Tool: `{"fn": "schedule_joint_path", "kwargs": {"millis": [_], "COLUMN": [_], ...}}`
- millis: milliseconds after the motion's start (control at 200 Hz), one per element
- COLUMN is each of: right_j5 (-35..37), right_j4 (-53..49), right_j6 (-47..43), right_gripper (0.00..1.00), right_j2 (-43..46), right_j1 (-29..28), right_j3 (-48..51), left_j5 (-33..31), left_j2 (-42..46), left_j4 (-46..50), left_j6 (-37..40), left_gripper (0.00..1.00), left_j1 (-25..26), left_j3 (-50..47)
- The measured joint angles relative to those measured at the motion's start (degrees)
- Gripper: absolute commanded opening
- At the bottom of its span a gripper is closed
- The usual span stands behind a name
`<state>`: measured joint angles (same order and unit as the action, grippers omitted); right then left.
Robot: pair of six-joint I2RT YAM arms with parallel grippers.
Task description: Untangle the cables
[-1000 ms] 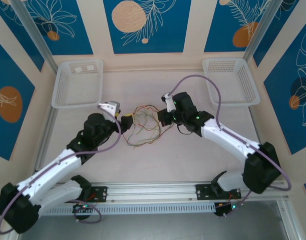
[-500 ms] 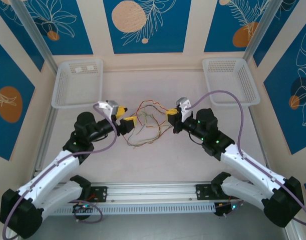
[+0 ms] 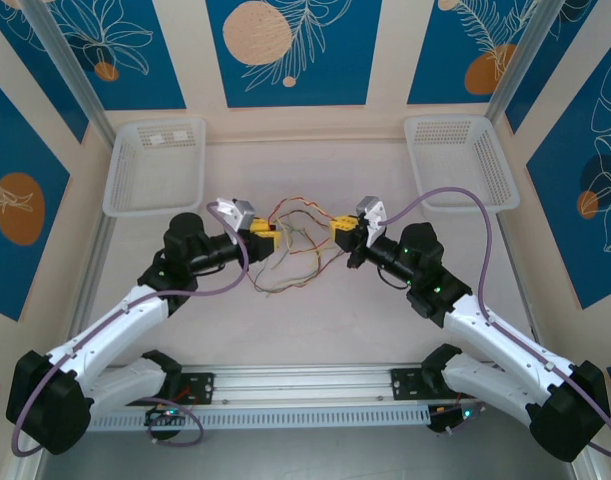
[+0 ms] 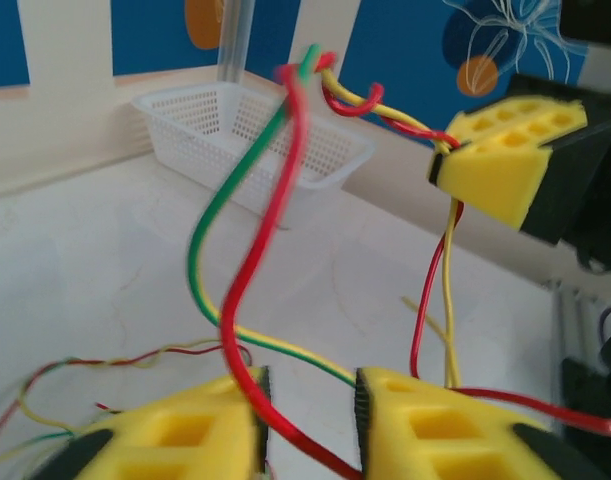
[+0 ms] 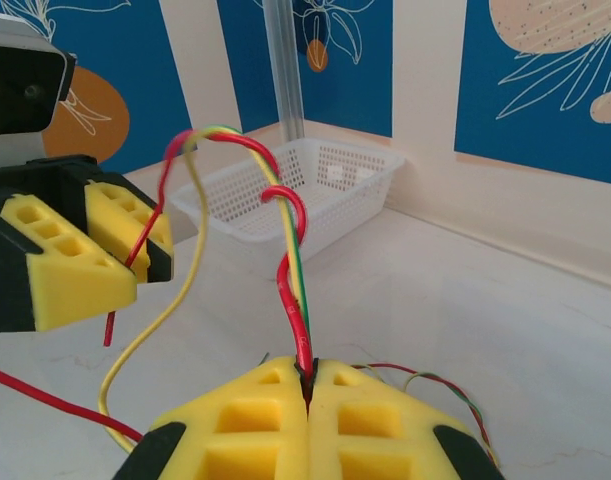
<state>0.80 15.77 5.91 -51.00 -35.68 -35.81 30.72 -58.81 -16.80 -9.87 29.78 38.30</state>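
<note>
Between the two arms, near the middle of the worktop (image 3: 315, 320), the cables (image 3: 297, 252) lie in a loose tangle of red, green, pale yellow and orange-brown strands. Part of the tangle is lifted off the surface and strung from one arm to the other. The right fingers (image 5: 280, 405) are pressed together, clamped on a twisted red and green strand of the cables. That strand rises straight out of the seam between them, curls into a small red loop and arches over toward the other arm. The left fingers (image 4: 230, 425) stand a little apart. A red strand runs through the gap between them, which is wider than the strand, and a green and yellow strand passes just behind. Above them, red and green strands climb in a tall bend to meet the yellow and red twist leading to the right fingers. A white basket (image 3: 115, 170) sits at the far left corner and a second white basket (image 3: 505, 170) at the far right, both well apart from the tangle.
</note>
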Motion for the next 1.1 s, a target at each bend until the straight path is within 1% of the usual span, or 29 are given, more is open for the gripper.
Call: {"fn": "schedule_joint_path", "kwargs": {"millis": [15, 245, 280, 325, 350, 400, 500, 535, 575, 620, 650, 720, 815, 835, 860, 910, 930, 985, 1100], "right_j5": [0.0, 1.1, 1.4, 1.6, 1.6, 1.7, 2.0, 2.1, 2.1, 2.2, 2.2, 1.7, -0.6, -1.2, -1.9, -3.4, -4.2, -7.3, -16.5], "right_j4": [0.0, -0.1, -0.4, -0.7, -1.0, -2.2, -4.1, -4.5, -4.7, -3.9, -3.3, -2.3, -1.6, -1.6, -1.8, -3.0, -3.7, -6.0, -11.3], "right_j6": [0.0, 0.0, 0.0, -0.2, -0.2, -0.9, -0.3, -0.2, 0.1, 0.3, 0.3, 0.4, 0.6, 0.7, 1.0, 1.7, 2.0, 3.0, 4.9], "right_gripper": [0.0, 0.0, 0.09, 0.24, 0.3, 0.36, 0.4, 0.44, 0.53, 0.54, 0.59, 0.6, 0.6, 0.63, 0.64, 0.76, 0.78, 0.78, 0.77], "right_j2": [0.0, 0.2, 0.1, -0.2, -0.7, -1.9, -5.2, -5.6, -5.5, -4.8, -3.9, -1.2, 2.6, 3.2, 4.0, 5.3, 5.6, 6.1, 5.0], "right_j1": [0.0, 0.0, 0.0, 0.0, 0.0, 0.0, 0.0, 0.0, 0.0, 0.1, 0.2, 0.8, 2.6, 3.1, 3.7, 4.8, 5.4, 7.2, 11.5], "right_j3": [0.0, 0.3, 0.3, 0.2, 0.2, -0.2, -1.3, -1.3, -1.1, -0.5, 0.0, 1.3, 2.0, 2.0, 1.9, 1.2, 0.8, -1.1, -7.8], "left_j5": [-0.4, -3.8, -4.0, -4.2, -4.2, -4.2, -4.2, -4.2, -4.2, -4.1, -4.0, -3.7, -3.3, -3.2, -3.1, -3.0, -3.0, -2.9, -3.2], "left_j2": [0.0, 0.2, 0.2, 0.2, 0.2, 0.2, 0.0, -0.1, -0.1, 0.0, 0.1, 0.4, 0.9, 1.0, 1.0, 1.0, 1.0, 1.0, 1.0], "left_j4": [0.0, 0.3, 0.5, 0.7, 0.7, 1.1, 2.0, 2.3, 2.5, 2.6, 2.7, 3.0, 4.4, 4.9, 5.5, 6.9, 7.5, 8.6, 9.2], "left_j6": [-0.3, 0.4, 0.4, 0.4, 0.4, 0.4, 0.8, 1.0, 1.3, 1.5, 1.8, 2.8, 4.5, 4.9, 5.6, 6.8, 7.3, 8.3, 8.9], "left_gripper": [0.0, 0.0, 0.0, 0.0, 0.0, 0.0, 0.0, 0.0, 0.0, 0.0, 0.0, 0.0, 0.0, 0.0, 0.0, 0.0, 0.0, 0.0, 0.0], "left_j1": [0.0, 0.0, 0.0, 0.0, 0.0, 0.0, 0.3, 0.4, 0.7, 0.9, 1.0, 1.2, 1.6, 1.7, 1.9, 2.3, 2.4, 2.7, 2.8], "left_j3": [0.0, 0.0, 0.0, 0.0, 0.0, 0.1, 0.8, 1.1, 1.5, 1.9, 1.9, 2.0, 2.0, 2.1, 2.2, 2.6, 2.8, 3.0, 3.0]}}
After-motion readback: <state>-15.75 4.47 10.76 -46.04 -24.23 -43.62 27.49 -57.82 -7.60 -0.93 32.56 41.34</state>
